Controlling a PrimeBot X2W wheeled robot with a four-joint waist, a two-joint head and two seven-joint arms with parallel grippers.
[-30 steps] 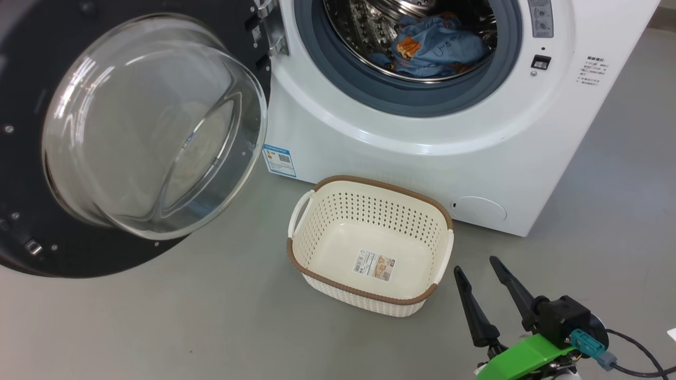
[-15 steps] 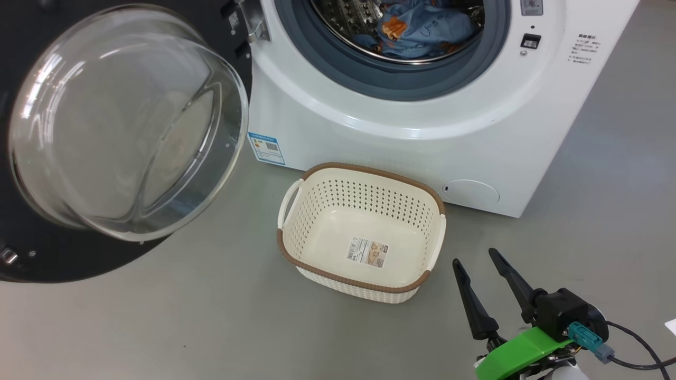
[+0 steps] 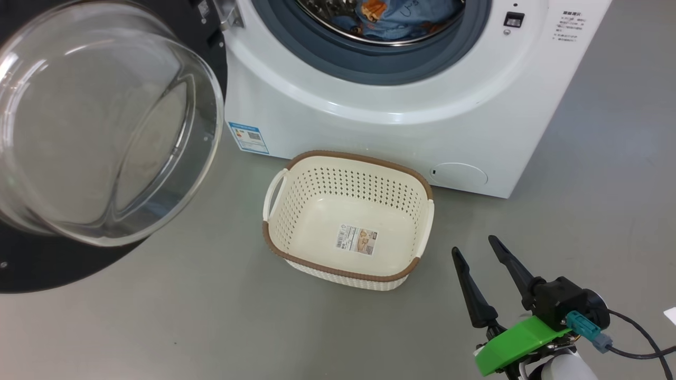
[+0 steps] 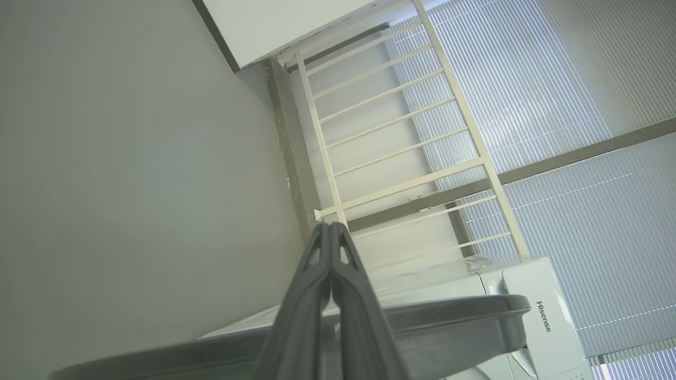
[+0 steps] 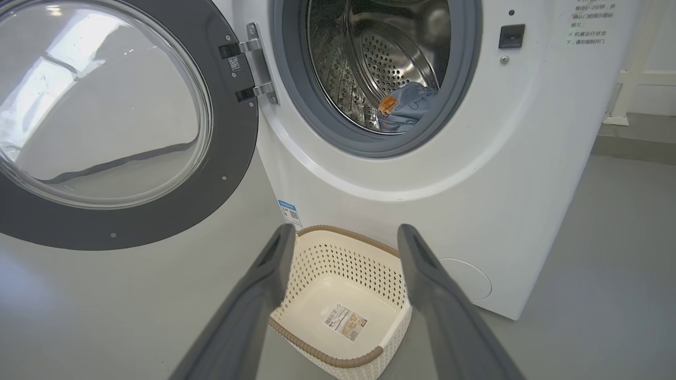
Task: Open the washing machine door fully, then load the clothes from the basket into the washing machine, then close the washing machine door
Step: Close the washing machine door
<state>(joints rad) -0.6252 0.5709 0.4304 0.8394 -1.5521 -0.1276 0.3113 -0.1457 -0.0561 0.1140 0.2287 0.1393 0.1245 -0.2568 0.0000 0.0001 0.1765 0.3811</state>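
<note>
shifted up and to the left across the head view since a second ago, machine, door and basket all together: camera motion, not theirs. right gripper (image 3: 473,244) at the lower right as before, wide open and holding nothing, fingers spread above the grey floor (image 3: 211,322), just right of the basket (image 3: 343,273) and not touching it. left gripper (image 4: 330,225) closed tight, fingers pressed flat together with nothing between them, pointing up past a white railing (image 4: 396,132) and window blinds (image 4: 554,79). basket upright on the floor, close in front of the washing machine (image 3: 369,132), barcode sticker (image 3: 358,239) showing on its bottom. washing machine door (image 3: 53,272) swung wide to the left, its glass bowl (image 3: 105,121) bulging toward the camera. clothes (image 3: 401,16), blue with orange print, lying inside the steel drum (image 5: 391,53) behind the grey gasket (image 3: 369,66). blue energy label (image 3: 248,138) and round service cap (image 3: 458,174) low on the machine front.
</note>
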